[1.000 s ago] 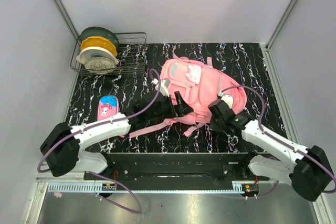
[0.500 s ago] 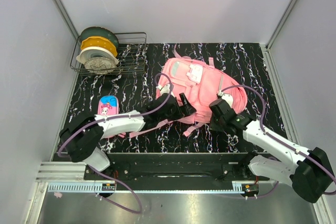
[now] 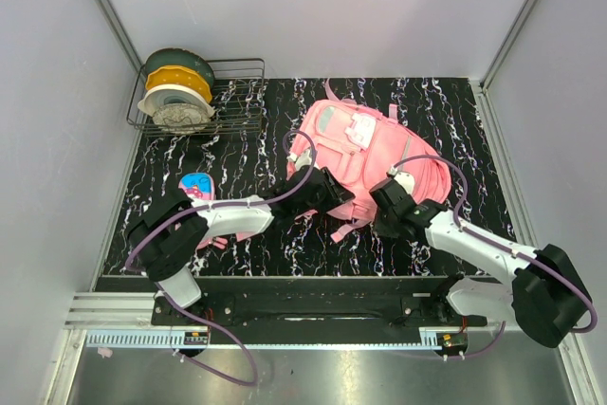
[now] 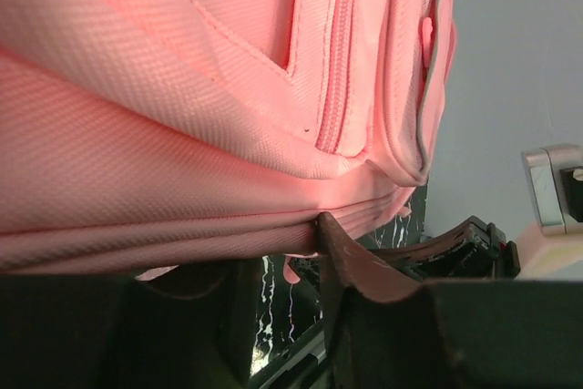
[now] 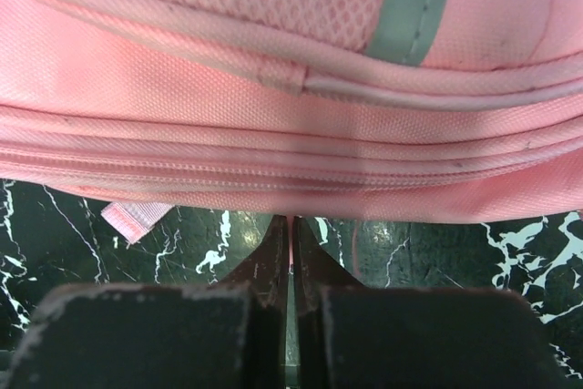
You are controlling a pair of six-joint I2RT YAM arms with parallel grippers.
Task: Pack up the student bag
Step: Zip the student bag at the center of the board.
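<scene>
- Plainly, the move ahead turns on the near hem of the large pink fabric backpack [image 3: 370, 154], since both claws sit right at it.
- It lies flat, right of centre on the black white-veined tabletop [image 3: 465, 111], pockets up. Its long axis runs roughly from 10 o'clock, at the carry loop, to 4 o'clock.
- From the left two-finger gripper [image 3: 329, 192] the bag lies at about 1 o'clock, touching. In the wrist view the jaws stand partway apart and one fingertip [image 4: 330, 241] presses up under the hem seam. I cannot tell whether any cloth is pinched.
- From the right two-finger gripper [image 5: 291, 225] the bag lies at 12 o'clock, just against the tips. Its fingers are pressed together. Whether a sliver of fabric or a zip tab is nipped between them I cannot tell.
- Neither arm is the nearer, I judge; each is at the hem, left claw at its 7 o'clock corner, right claw at 5 o'clock.
- Count: one backpack, two claws.
- One small pink-and-blue pencil case [image 3: 196, 187] lies well apart at 9 o'clock from the bag.
- One wire dish rack [image 3: 237, 92] stands at 10 o'clock, with at least three round dishes [image 3: 175, 92] on edge: green, yellow, white.
</scene>
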